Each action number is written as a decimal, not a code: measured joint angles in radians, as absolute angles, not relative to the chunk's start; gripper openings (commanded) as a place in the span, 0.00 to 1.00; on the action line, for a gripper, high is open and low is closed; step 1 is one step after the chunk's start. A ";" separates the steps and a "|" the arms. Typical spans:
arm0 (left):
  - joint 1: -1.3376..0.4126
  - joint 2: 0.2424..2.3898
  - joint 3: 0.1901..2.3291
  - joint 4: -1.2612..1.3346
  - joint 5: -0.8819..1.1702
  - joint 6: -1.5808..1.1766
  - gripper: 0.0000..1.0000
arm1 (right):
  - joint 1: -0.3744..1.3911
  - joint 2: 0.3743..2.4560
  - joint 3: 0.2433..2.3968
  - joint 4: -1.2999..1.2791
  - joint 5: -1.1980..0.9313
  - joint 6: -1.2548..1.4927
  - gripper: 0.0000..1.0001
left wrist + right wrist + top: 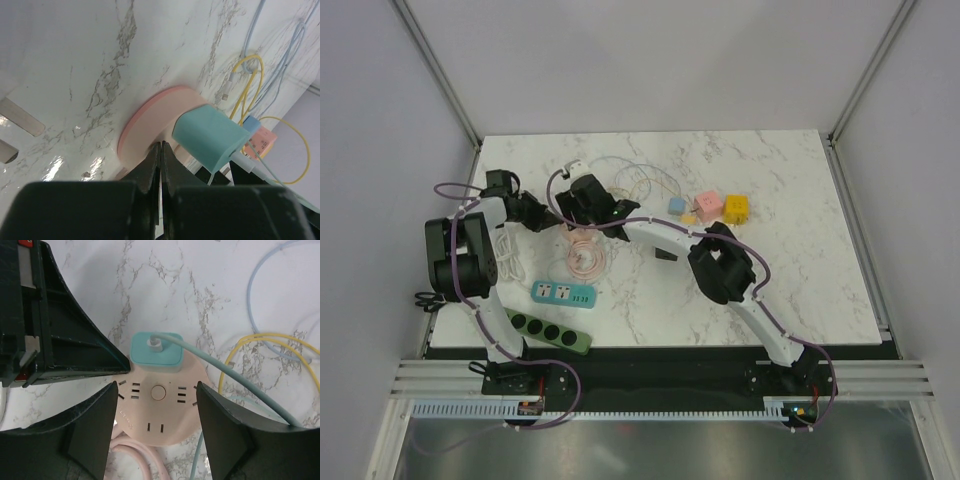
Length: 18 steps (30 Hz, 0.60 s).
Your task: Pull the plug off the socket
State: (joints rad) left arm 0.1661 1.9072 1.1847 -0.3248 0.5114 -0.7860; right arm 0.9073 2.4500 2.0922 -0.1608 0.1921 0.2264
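Note:
A round pink socket lies on the marble table with a teal plug seated in its far edge; a teal cable runs off to the right. My right gripper is open right above the socket, one finger on each side, touching nothing. My left gripper is shut and empty, its tips pressed against the socket's rim just left of the plug. It shows as the black wedge at the upper left of the right wrist view. In the top view both grippers meet at the back left and hide the socket.
The socket's coiled pink cable lies in front of it. Yellow and light blue cables loop to its right. A teal power strip and a green one lie near the front edge. Pink and yellow cube adapters sit further right.

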 measured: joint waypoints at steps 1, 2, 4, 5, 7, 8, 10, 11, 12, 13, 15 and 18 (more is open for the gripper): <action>0.165 1.907 1.184 -0.326 0.511 -0.789 0.02 | 0.908 2.453 2.096 -0.150 0.196 0.223 0.71; 0.165 1.907 1.184 -0.324 0.511 -0.792 0.02 | 0.911 2.457 2.098 -0.138 0.202 0.219 0.71; 0.163 1.907 1.184 -0.325 0.511 -0.795 0.02 | 0.915 2.468 2.110 -0.120 0.207 0.212 0.71; 0.162 1.907 1.184 -0.324 0.510 -0.796 0.02 | 0.916 2.478 2.120 -0.111 0.209 0.211 0.71; 0.161 1.907 1.184 -0.325 0.510 -0.796 0.02 | 0.919 2.499 2.141 -0.101 0.213 0.208 0.69; 0.162 1.908 1.184 -0.325 0.509 -0.797 0.02 | 0.920 2.511 2.154 -0.098 0.217 0.206 0.68; 0.161 1.908 1.184 -0.325 0.509 -0.797 0.02 | 0.921 2.532 2.174 -0.096 0.223 0.203 0.64; 0.160 1.908 1.184 -0.325 0.509 -0.797 0.02 | 0.921 2.539 2.181 -0.095 0.227 0.203 0.64; 0.159 1.908 1.184 -0.325 0.509 -0.797 0.02 | 0.921 2.548 2.187 -0.093 0.234 0.201 0.63; 0.159 1.908 1.184 -0.326 0.509 -0.797 0.02 | 0.921 2.556 2.195 -0.091 0.239 0.200 0.63; 0.156 1.908 1.184 -0.326 0.508 -0.797 0.02 | 0.922 2.570 2.209 -0.089 0.249 0.197 0.63; 0.153 1.908 1.184 -0.326 0.508 -0.797 0.02 | 0.923 2.585 2.226 -0.089 0.265 0.189 0.62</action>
